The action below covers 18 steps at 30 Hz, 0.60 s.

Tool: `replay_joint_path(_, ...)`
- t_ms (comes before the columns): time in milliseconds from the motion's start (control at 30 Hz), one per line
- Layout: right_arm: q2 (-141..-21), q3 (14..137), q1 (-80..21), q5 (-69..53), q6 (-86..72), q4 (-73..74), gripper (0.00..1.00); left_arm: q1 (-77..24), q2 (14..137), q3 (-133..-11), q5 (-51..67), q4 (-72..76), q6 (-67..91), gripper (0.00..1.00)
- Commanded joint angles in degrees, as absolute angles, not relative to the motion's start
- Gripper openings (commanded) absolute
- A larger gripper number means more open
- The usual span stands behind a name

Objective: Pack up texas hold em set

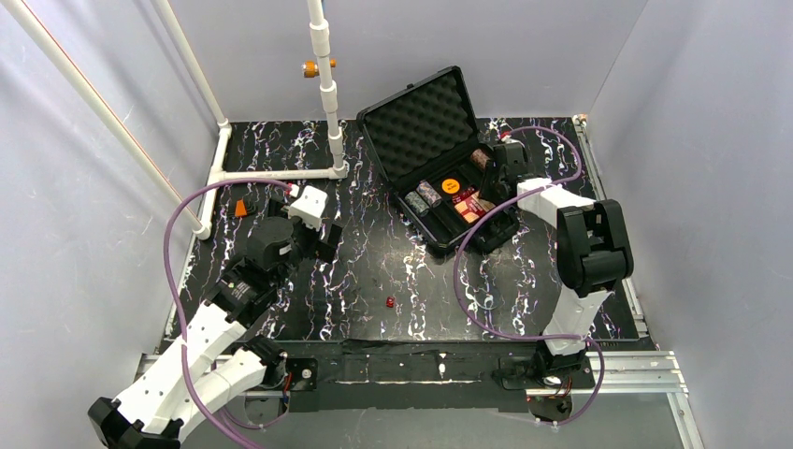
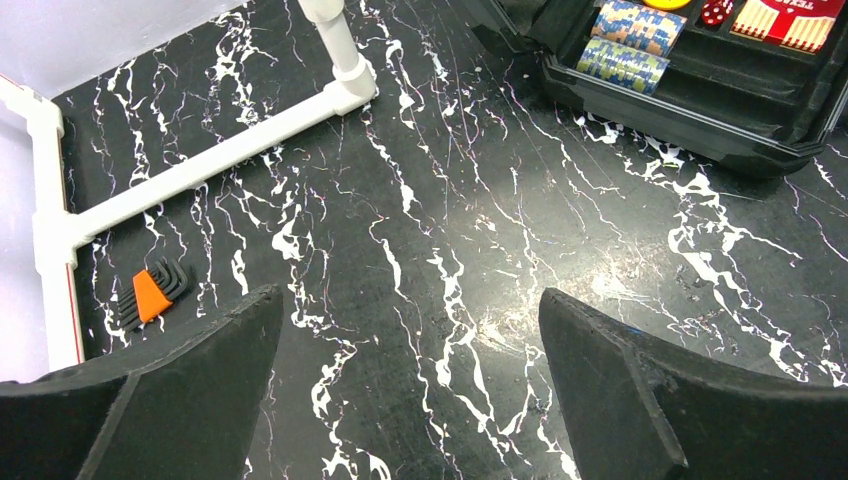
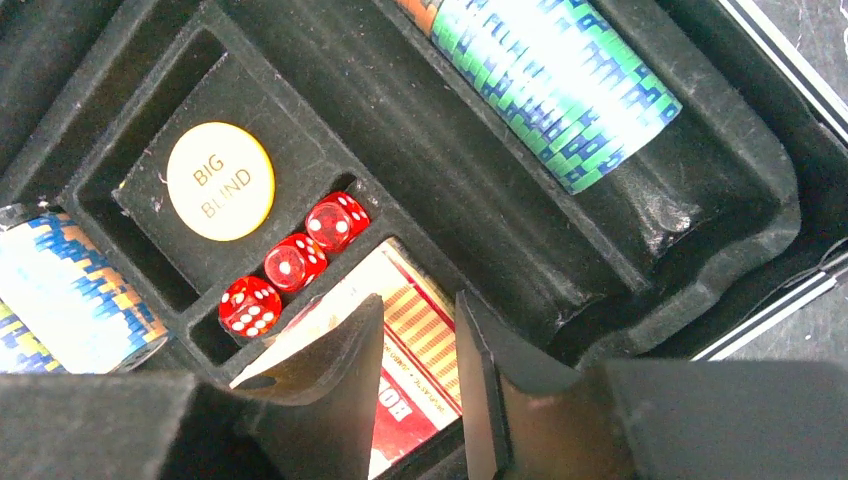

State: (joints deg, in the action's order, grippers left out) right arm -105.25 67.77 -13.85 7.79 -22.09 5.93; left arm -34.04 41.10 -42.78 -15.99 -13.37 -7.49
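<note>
**Poker set, part packed: one die outstanding**

- Case (image 1: 416, 131): open at the back of the bench (image 1: 355, 262), just right of centre, lid propped back, foam lining shown.
- Contents, as seen from the right wrist: three red dice (image 3: 295, 262) in a row in their narrow slot; a "BIG BLIND" disc (image 3: 220, 180) in the pocket beside them; a card box (image 3: 410, 335) in the next compartment; a chip stack (image 3: 560, 80) laid in its trough.
- Loose die (image 1: 390, 302): alone on the bench, well apart from the case, between the two arms.
- Right hand (image 3: 418, 310): held low over the card box, parted by a narrow gap, nothing gripped.
- Left hand (image 2: 410, 300): spread wide above bare bench, nothing gripped.
- Hex keys (image 2: 150, 295): by the white pipe, not part of the set.

Handling note, as a judgement: the loose die is probably best taken next. A small cube is best pinched squarely across flat faces, then released low over the slot's free end so that the seated dice are not knocked.
</note>
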Motion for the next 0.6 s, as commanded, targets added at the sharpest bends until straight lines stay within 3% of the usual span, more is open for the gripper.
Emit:
replay_joint_path(0, -102.77, 70.37, -16.08, 5.83, -20.57, 12.89, 0.41, -34.19, 41.63, -44.02, -15.91, -13.05, -7.56, 0.99)
replay_joint_path(567, -111.28, 70.06, -18.51, 2.54, -20.85, 12.37, 0.39, -34.19, 42.78, -44.03, -16.02, -13.01, -7.69, 0.99)
